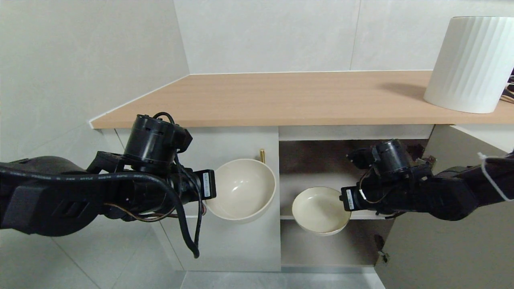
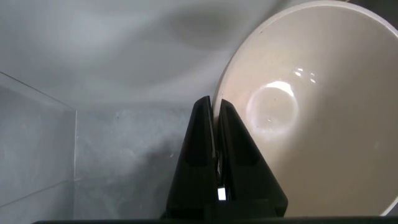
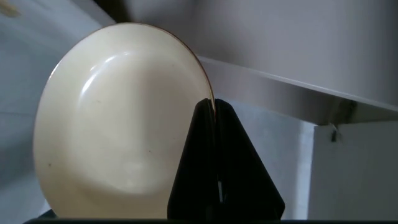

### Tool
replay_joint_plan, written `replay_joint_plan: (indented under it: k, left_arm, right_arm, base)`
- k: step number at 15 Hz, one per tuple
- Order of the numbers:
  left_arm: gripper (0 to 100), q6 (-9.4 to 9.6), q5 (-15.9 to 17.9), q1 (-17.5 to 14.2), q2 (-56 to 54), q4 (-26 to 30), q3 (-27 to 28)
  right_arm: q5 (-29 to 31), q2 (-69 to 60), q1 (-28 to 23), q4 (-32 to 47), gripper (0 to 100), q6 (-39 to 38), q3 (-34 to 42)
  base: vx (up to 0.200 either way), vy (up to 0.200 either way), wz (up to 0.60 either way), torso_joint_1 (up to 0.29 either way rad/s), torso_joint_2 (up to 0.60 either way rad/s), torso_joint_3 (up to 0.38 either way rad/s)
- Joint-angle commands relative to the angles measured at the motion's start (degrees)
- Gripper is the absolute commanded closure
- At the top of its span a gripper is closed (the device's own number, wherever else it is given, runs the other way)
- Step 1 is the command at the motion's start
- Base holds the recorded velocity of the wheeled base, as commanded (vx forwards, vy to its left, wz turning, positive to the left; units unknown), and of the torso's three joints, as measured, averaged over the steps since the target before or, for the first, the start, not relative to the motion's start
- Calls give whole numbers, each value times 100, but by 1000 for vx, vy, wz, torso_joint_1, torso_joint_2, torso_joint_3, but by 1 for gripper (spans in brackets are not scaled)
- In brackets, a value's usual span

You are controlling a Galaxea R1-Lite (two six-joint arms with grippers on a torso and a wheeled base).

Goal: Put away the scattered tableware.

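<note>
Right hand (image 1: pixel 346 199) is pinching the small bowl (image 1: pixel 319 208) just before the open shelf (image 1: pixel 287 192); left hand (image 1: pixel 209 184) is pinching the big bowl (image 1: pixel 243 188) farther left.

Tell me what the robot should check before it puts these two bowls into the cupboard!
1. Left jaws shut on the big bowl rim: ok.
2. Right jaws shut on the small bowl rim: ok.
3. Right side of the cupboard open, shelf showing: ok.
4. Small bowl lined up with the opening: ok.
5. Big bowl lined up with the opening: not ok, it is in front of the closed door.
6. Room at the back of the shelf: cannot tell.
</note>
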State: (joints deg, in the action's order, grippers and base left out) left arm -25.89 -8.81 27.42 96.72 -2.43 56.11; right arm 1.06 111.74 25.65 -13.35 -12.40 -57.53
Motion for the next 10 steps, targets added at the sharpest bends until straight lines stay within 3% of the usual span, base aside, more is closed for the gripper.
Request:
replay_joint_plan:
  k: [1, 5, 10]
  left_arm:
    - [100, -3, -6, 1, 14, -4, -4]
    - [100, -3, 2, 1, 14, -4, -13]
    - [100, -3, 2, 80, 14, -4, -21]
  right_arm:
    - [8, 850, -51, -370, 100, -17, -30]
    - [96, 1368, -245, -810, 100, -386, -277]
    - [641, 2326, -579, -1021, 100, -878, -1138]
  base:
    - [0, 0, 0, 0, 0, 0]
    - [0, 0, 0, 0, 0, 0]
    - [0, 0, 0, 0, 0, 0]
